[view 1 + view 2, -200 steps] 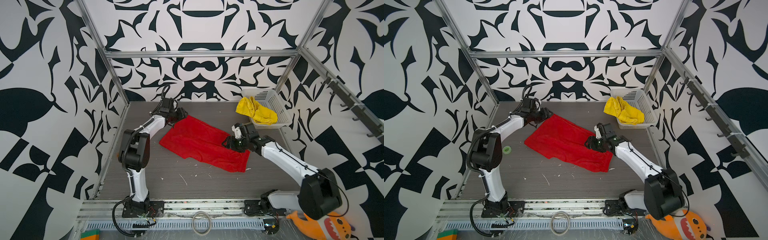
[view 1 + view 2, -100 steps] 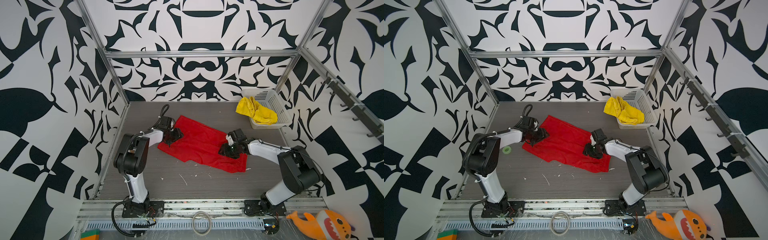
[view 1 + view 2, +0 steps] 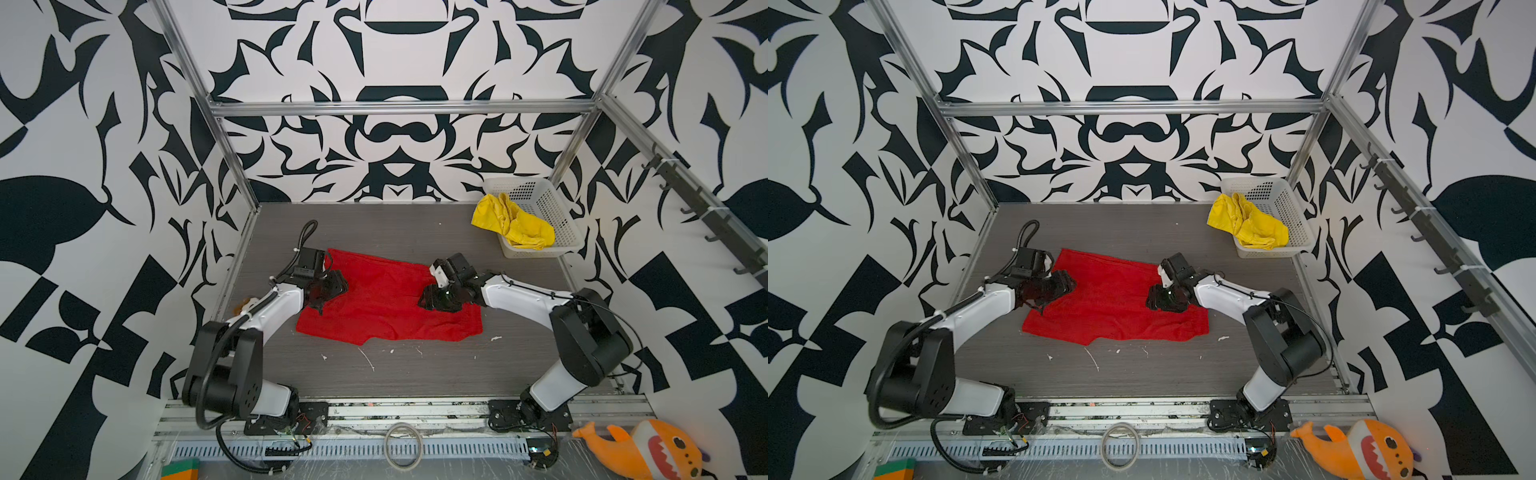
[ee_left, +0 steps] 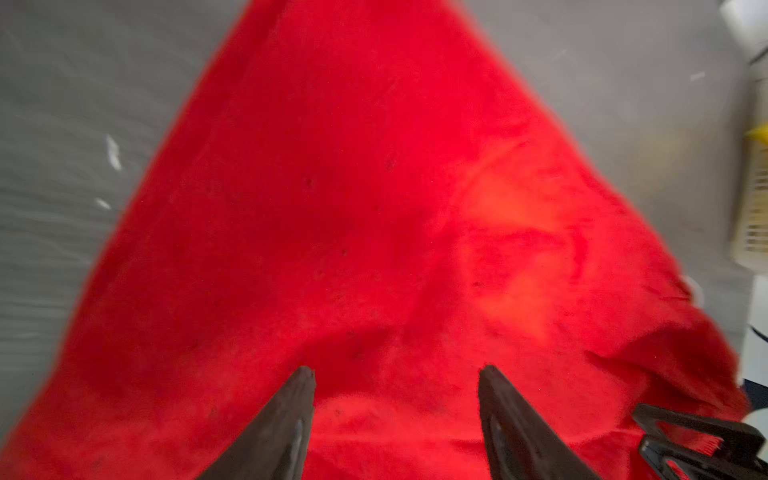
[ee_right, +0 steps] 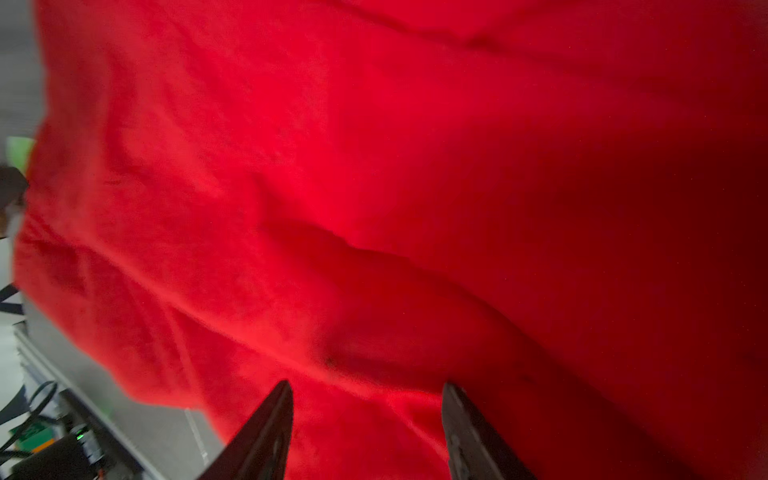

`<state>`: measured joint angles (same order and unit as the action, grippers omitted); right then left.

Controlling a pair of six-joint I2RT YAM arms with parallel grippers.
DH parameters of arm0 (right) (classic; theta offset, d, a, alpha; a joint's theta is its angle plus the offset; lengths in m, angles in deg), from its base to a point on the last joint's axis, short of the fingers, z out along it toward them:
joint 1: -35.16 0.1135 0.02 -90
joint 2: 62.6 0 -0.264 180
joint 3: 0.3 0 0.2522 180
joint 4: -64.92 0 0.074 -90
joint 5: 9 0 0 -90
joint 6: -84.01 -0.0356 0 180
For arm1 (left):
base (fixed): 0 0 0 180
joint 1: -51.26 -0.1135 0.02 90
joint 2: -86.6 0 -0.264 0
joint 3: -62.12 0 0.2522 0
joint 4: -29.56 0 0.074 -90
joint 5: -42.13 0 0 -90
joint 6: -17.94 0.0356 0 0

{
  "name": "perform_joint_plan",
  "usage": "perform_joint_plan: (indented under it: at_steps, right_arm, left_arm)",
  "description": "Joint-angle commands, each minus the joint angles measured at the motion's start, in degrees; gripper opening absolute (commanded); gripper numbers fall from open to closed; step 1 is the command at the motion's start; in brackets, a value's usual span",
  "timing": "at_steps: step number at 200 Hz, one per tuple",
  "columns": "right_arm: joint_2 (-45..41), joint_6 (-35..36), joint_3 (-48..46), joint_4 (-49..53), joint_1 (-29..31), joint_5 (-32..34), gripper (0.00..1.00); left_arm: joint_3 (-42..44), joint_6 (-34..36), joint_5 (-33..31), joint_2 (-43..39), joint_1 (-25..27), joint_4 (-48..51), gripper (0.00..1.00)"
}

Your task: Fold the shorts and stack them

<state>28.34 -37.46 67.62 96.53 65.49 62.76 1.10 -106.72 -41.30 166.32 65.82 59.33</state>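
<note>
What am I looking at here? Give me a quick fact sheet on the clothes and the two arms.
Red shorts: spread flat on the grey table
Yellow shorts: crumpled in the white basket, spilling over its rim
Left gripper: open, low over the red shorts' left end
Right gripper: open, low over their right end
Stack: not yet begun

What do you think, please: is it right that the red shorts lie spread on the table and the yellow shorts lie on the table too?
Not quite. The red shorts do lie spread on the table, but the yellow shorts sit bunched in the white basket, as both top views show.
</note>
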Motion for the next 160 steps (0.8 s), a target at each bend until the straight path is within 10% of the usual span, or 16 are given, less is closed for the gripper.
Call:
perform_joint_plan:
  at_steps: [1,93,160]
  right_arm:
    - [-7.8,3.4,3.8,5.3,-3.5,-1.2,0.62]
    - [-26.2,1.5,-16.8,3.1,-45.5,-26.7,0.62]
    - [-26.4,0.0,-23.1,1.2,-53.5,-30.4,0.62]
  left_arm:
    - [-5.9,5.8,-1.9,-4.0,2.4,2.3,0.70]
    - [-24.6,35.6,9.0,17.5,31.7,-1.1,0.75]
    - [-40.4,51.9,15.4,36.3,43.4,2.1,0.78]
